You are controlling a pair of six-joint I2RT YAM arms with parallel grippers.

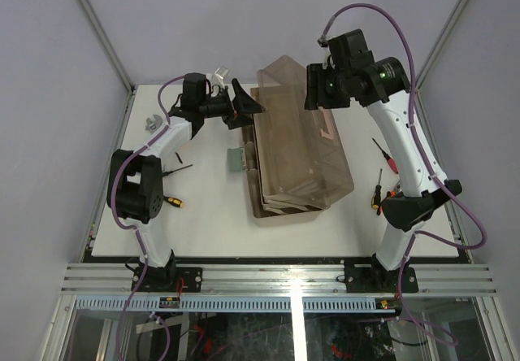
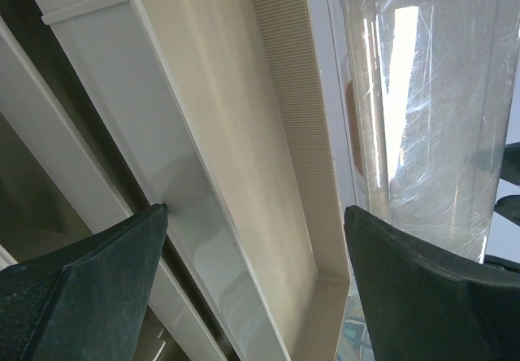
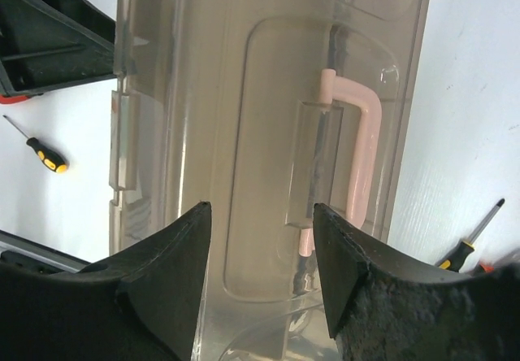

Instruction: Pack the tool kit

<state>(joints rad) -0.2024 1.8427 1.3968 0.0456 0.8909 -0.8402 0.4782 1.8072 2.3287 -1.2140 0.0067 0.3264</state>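
Mostly smooth, translucent brown lid (image 1: 301, 133)

White table (image 1: 211, 231), pale grey walls (image 1: 49, 68), metal corner posts (image 1: 97, 32), aluminium rail (image 1: 244, 278) along near edge, bright glare on it

No text, label, brand or number is legible in any view.

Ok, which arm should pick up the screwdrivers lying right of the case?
Right. The screwdrivers lie beside the right arm, the case between them and the left gripper. The right gripper has open jaws.
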